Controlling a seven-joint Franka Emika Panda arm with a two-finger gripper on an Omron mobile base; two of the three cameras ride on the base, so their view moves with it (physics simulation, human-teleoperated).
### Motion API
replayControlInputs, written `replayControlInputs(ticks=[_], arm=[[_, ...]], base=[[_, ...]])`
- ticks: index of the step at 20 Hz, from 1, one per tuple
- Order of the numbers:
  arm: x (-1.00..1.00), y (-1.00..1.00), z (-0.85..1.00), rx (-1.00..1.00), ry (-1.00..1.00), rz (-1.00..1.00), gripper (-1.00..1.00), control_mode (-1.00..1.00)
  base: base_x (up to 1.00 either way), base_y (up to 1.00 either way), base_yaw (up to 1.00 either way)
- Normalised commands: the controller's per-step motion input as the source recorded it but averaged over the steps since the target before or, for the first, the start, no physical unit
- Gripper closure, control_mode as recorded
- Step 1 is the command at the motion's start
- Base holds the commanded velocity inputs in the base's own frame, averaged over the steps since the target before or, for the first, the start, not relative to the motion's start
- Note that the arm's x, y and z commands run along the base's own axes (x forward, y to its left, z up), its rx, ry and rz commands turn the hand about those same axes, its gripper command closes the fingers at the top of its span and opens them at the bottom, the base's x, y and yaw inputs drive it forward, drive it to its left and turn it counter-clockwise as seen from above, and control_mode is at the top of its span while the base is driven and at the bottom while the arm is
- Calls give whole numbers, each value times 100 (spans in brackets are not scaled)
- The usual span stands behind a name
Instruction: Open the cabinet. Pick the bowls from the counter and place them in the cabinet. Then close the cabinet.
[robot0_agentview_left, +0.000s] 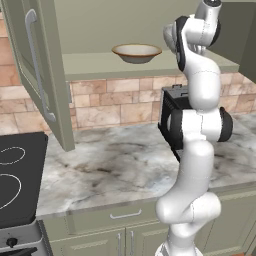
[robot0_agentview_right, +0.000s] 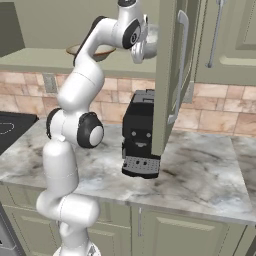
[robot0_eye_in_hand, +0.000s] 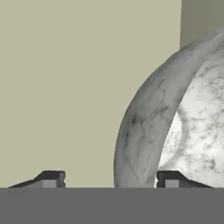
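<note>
My gripper (robot0_eye_in_hand: 109, 178) is up inside the cabinet (robot0_agentview_left: 150, 30), its two finger tips (robot0_eye_in_hand: 52, 178) standing well apart. The rim of the speckled grey-white bowl (robot0_eye_in_hand: 175, 122) runs down between them, nearer the right tip, and I cannot tell whether either tip touches it. The bowl's mottled interior faces my hand camera, with the plain olive cabinet wall behind. The tan bowl (robot0_agentview_left: 136, 52) sits upright on the pale shelf (robot0_agentview_left: 90, 65), left of my arm in the left base view. Both cabinet doors stand open: left door (robot0_agentview_left: 37, 70), right door (robot0_agentview_right: 172, 70). A black coffee machine (robot0_agentview_right: 141, 135) stands on the counter (robot0_agentview_left: 110, 170) beneath
</note>
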Motion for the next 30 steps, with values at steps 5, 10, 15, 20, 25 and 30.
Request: replayControlInputs(ticks=[5,10,15,20,25,30], arm=[[0,0,22,0,0,0,-100,-100],[-17,0,31,-2,-2,0,-100,-100],[-70,1,13,-2,-2,0,-100,-100],[-92,18,0,-3,-8,0,-100,-100],[-100,31,-8,-1,-2,0,-100,-100],[-100,44,-56,-2,-13,0,-100,-100]], base=[[0,0,0],[0,0,0],[0,0,0],[0,0,0],[0,0,0],[0,0,0]])
